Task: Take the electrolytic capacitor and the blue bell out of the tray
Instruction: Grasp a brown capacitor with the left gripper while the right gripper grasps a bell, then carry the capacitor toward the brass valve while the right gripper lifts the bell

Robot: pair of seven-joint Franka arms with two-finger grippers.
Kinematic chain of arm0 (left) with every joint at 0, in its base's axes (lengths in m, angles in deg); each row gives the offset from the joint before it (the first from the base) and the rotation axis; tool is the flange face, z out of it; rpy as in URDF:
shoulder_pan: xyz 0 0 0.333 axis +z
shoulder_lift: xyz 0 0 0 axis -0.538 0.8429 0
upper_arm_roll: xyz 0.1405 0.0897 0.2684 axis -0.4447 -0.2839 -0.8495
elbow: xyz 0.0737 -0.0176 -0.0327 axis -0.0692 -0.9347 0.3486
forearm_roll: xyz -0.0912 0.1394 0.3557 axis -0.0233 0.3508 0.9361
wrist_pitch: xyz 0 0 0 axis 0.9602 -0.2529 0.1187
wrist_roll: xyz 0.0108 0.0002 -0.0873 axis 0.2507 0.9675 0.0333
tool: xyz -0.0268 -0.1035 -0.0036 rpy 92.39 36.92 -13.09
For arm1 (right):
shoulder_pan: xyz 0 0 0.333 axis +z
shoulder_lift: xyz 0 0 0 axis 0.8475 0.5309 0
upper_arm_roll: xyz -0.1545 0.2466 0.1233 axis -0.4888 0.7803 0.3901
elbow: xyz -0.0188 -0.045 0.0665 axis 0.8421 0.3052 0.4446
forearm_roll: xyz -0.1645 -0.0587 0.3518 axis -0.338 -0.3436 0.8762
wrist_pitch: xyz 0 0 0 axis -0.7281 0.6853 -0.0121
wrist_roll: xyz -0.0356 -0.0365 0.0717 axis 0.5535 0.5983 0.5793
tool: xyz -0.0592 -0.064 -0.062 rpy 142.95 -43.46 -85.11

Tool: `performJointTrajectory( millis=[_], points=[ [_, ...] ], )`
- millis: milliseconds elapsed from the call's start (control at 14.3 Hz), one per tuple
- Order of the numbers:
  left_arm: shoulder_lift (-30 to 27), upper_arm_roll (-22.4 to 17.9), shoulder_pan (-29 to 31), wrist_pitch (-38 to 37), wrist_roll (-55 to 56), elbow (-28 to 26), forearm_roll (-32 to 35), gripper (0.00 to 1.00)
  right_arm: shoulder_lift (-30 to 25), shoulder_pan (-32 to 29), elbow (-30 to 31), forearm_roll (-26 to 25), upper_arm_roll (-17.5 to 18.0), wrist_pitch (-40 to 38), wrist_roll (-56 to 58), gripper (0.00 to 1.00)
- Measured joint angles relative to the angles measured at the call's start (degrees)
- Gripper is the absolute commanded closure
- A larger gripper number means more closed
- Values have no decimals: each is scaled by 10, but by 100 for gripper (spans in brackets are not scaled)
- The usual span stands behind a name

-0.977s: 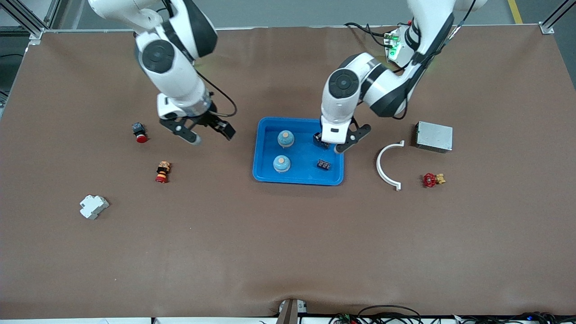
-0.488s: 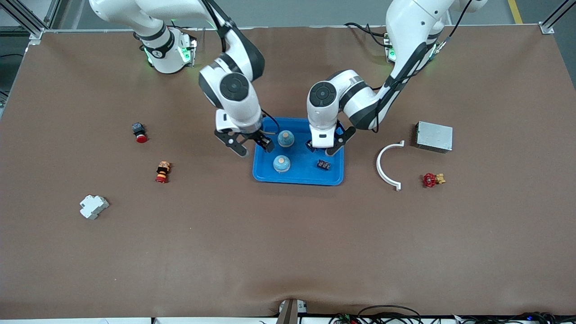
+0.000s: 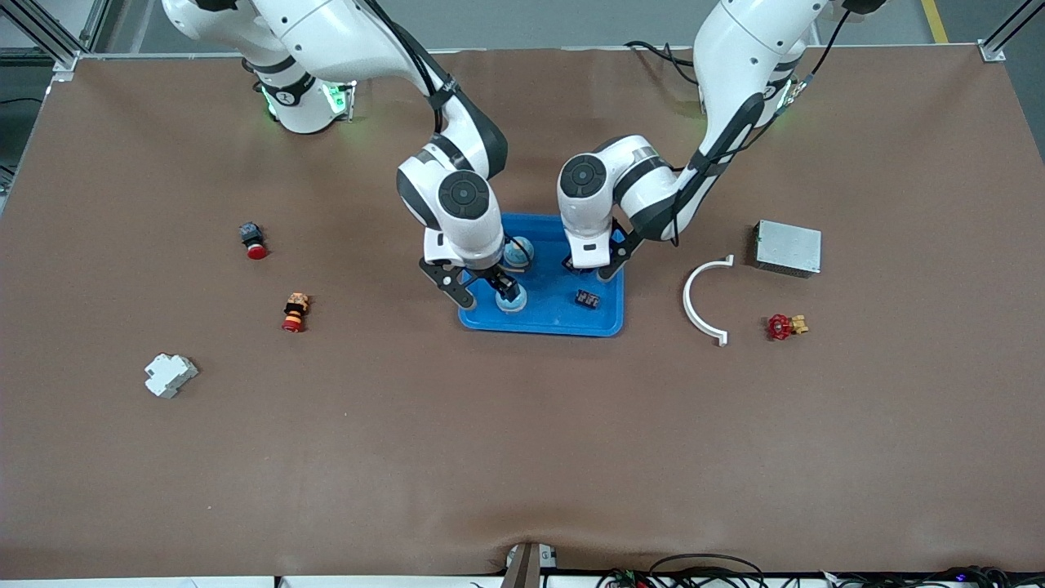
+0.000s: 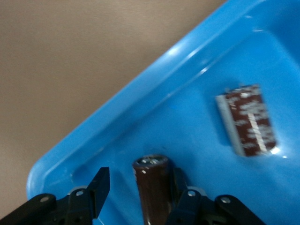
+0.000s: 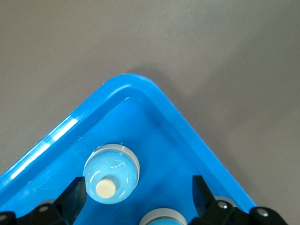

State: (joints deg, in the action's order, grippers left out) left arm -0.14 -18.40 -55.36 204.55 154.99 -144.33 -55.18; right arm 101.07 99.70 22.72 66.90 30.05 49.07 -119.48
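Observation:
A blue tray (image 3: 563, 317) holds two blue dome bells and two dark capacitors. My right gripper (image 3: 482, 290) hangs open over the tray's corner toward the right arm's end. The bell nearer the camera (image 3: 514, 302) shows between the open fingers in the right wrist view (image 5: 111, 173). The second bell (image 3: 518, 251) stands beside it (image 5: 161, 218). My left gripper (image 3: 589, 266) is low in the tray, open, with a brown capacitor (image 4: 152, 187) lying on its side between its fingers, close to one of them. The other capacitor (image 3: 587, 299) lies flat (image 4: 246, 120).
Toward the right arm's end lie a red button (image 3: 255, 241), an orange and red button (image 3: 295, 312) and a white breaker (image 3: 170, 374). Toward the left arm's end lie a white curved piece (image 3: 704, 299), a grey metal box (image 3: 787, 247) and a red valve (image 3: 784, 327).
The right arm swung from over the bare table to over the tray's bells. The left gripper shifted a little toward the tray's middle around one capacitor.

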Motion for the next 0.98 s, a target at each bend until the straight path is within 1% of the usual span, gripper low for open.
performJointTrajectory(
  millis=[70, 140, 209, 279, 628, 837, 977],
  points=[
    [0, 0, 0, 3, 11, -3, 6, 55, 5, 2, -4, 0, 0, 1, -3, 0],
    [0, 0, 0, 5, 19, -3, 9, 70, 10, 4, -7, 0, 0, 5, -8, 0],
    [0, 0, 0, 6, 22, -3, 9, 91, 15, 6, -9, 0, 0, 14, -14, 0],
    [0, 0, 0, 7, 25, -2, 9, 100, 19, 7, -10, 0, 0, 23, -18, 0],
    [-8, -2, 12, 5, 26, 2, 10, 100, 42, 13, -36, -2, -1, 32, -46, 0],
    [-42, -2, 40, -27, 21, 7, 11, 100, 57, 19, -47, -3, -2, 32, -51, 0],
    [-77, -2, 63, -64, -10, 9, 11, 100, 64, 22, -49, -14, -3, 34, -60, 0]
  ],
)
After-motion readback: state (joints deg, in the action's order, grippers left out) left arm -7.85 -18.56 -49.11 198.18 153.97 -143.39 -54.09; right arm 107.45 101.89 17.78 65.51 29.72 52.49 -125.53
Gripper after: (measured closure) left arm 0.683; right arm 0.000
